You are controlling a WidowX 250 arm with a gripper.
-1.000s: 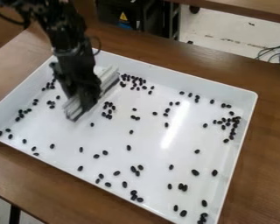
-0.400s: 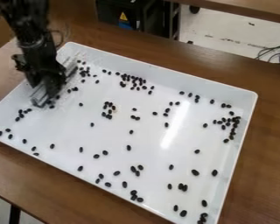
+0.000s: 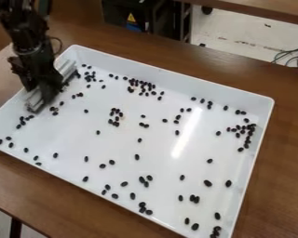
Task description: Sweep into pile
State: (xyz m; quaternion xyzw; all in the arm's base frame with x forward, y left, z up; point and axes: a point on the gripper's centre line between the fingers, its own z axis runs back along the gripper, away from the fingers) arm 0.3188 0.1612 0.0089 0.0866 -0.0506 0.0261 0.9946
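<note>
Gathering seems barely begun: the gripper [image 3: 45, 93], closed on a pale sweeper [image 3: 34, 101] inside the tray's [image 3: 201, 84] left wall, should next push the tray's scattered black beans [image 3: 142, 179] inward together

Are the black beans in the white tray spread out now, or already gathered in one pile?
Spread out: the black beans lie singly and in small clusters across the white tray.
</note>
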